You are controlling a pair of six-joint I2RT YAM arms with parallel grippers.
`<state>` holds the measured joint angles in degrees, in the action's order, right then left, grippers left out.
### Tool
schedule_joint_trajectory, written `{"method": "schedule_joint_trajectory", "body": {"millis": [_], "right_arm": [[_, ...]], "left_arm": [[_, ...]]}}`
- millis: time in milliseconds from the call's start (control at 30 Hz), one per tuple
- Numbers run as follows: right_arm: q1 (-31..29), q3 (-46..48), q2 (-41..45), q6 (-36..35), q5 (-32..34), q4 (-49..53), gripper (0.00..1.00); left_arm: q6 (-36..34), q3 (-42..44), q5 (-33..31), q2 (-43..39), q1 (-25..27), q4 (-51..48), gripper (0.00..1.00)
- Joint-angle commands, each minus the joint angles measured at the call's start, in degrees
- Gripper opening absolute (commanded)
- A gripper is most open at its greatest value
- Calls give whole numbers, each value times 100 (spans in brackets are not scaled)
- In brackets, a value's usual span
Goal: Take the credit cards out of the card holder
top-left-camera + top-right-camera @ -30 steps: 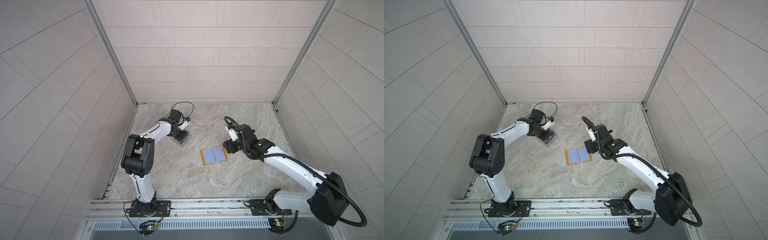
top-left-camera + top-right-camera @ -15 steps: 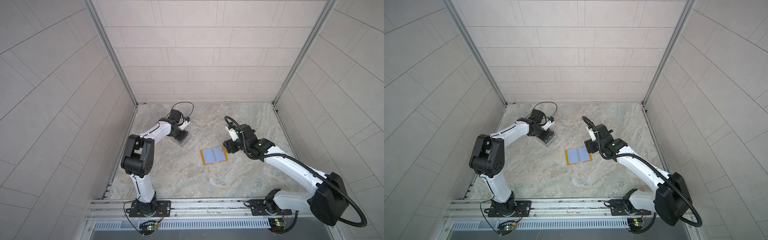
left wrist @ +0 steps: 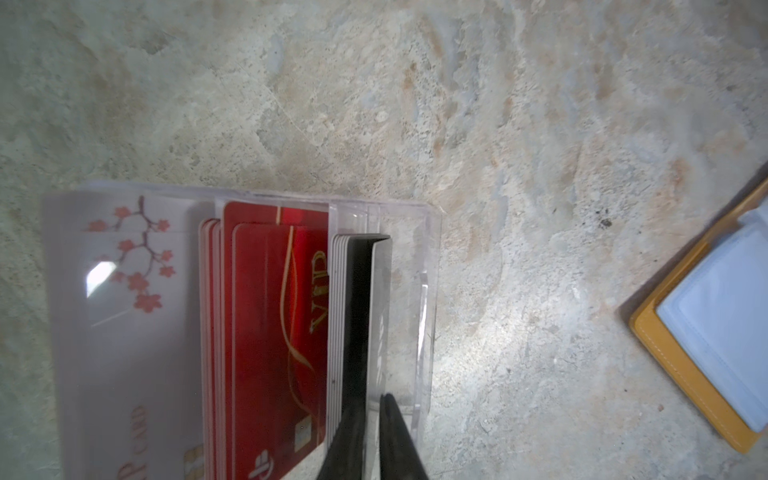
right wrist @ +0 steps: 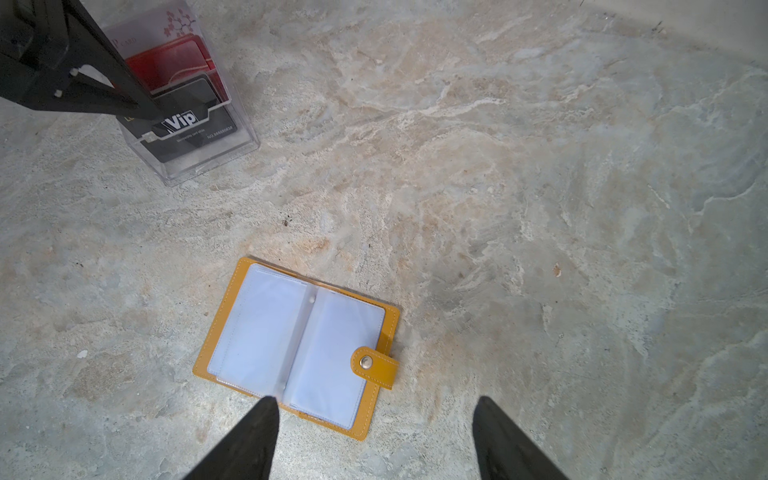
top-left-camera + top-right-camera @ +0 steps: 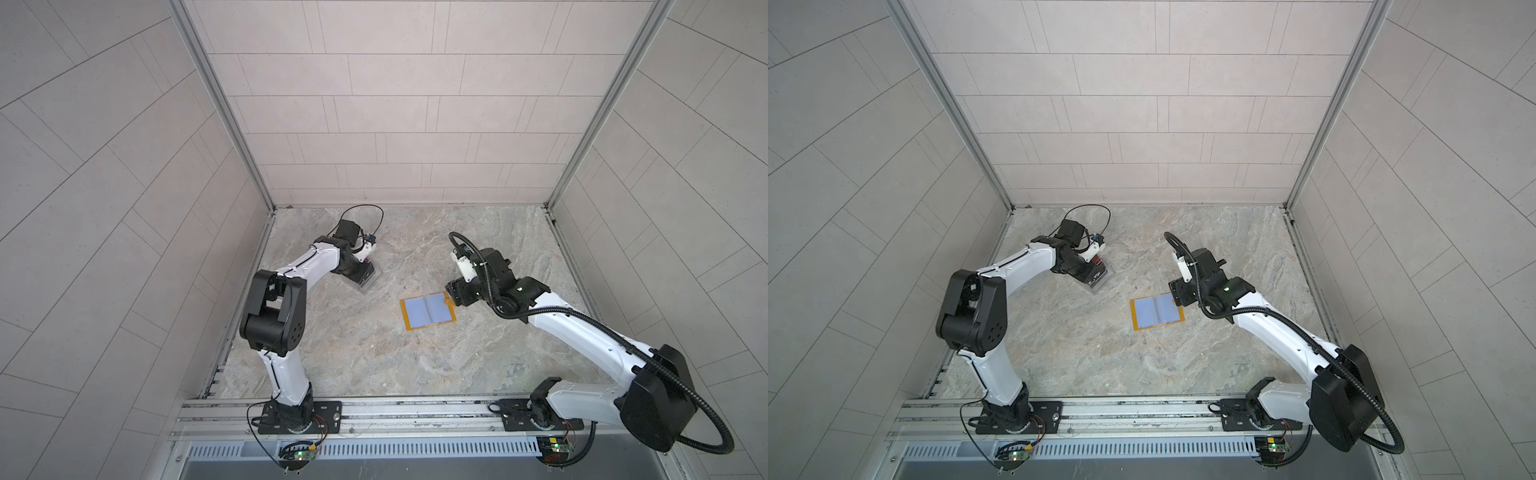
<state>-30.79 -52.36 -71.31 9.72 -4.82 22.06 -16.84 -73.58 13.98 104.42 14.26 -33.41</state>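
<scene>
At the left of the table (image 5: 374, 357), the left tool (image 3: 372, 417) reaches down into a clear plastic box (image 3: 422, 257). The credit cards (image 3: 270, 332) stand on edge there: a whitish blossom card (image 3: 124, 270), red VIP cards, and a black Vip card (image 4: 195, 120) at the front. Its jaws are nearly together with the black card's edge between them; I cannot tell whether they pinch it or merely straddle it.

Between the arms, well apart from the box, the card holder (image 5: 428, 311) lies open and flat. Its spine runs roughly from the near rail toward the back wall, and its snap tab (image 4: 374, 365) points at the right arm. Both facing sleeves look empty.

The right tool (image 4: 376, 399) hovers over the holder's tab-side edge, jaws wide apart, holding nothing and apparently clear of it. The right arm is by far the nearer. I judge that any next move on the holder, such as turning a sleeve to check behind it, falls to that arm, coming in from the tab side.
</scene>
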Motion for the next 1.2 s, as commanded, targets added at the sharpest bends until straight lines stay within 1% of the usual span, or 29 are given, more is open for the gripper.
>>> {"method": "schedule_joint_trajectory", "body": {"millis": [0,33,167,267,467,533,567,600,633,667,733,800,833,900,967,1100,1167], "right_arm": [[23,75,81,30,129,-51,76],[21,72,84,30,153,-45,76],[56,59,99,63,330,-53,77],[103,29,152,114,539,-24,79],[299,48,260,160,921,-62,82],[410,47,290,171,1190,-108,88],[481,73,309,220,1379,-167,98],[579,93,336,234,1540,-235,100],[688,113,358,238,1648,-298,99],[841,150,371,261,1744,-374,100],[1166,228,389,361,1858,-540,100],[1451,430,382,396,2116,-851,99],[1568,578,357,390,2369,-1091,100],[1763,876,254,316,2812,-1558,99],[1934,1144,84,251,3098,-2012,100],[2032,1835,-180,-145,3386,-3343,100],[2086,2139,-365,-316,3470,-4056,100]], "left_arm": [[10,94,49,-242,-36,-113,21],[26,103,36,-269,-37,-101,22],[164,212,-196,-474,-35,83,31],[244,284,-412,-650,-37,173,36],[406,504,-695,-1152,-35,476,44],[493,646,-887,-1376,-37,612,47],[550,785,-1047,-1533,-31,753,49],[599,983,-1245,-1745,-36,966,50],[676,1217,-1445,-1935,-36,1212,54],[739,1530,-1659,-2187,-31,1550,61],[818,2120,-2016,-2623,-45,2141,70],[888,2649,-2269,-2974,-62,2694,79],[908,2905,-2351,-3108,-96,2954,83],[964,3292,-2541,-3286,-182,3404,85],[990,3747,-2682,-3390,-296,3930,87],[1037,4495,-2629,-3443,-538,5172,92],[1157,4752,-2593,-3354,-666,5700,96]]}}
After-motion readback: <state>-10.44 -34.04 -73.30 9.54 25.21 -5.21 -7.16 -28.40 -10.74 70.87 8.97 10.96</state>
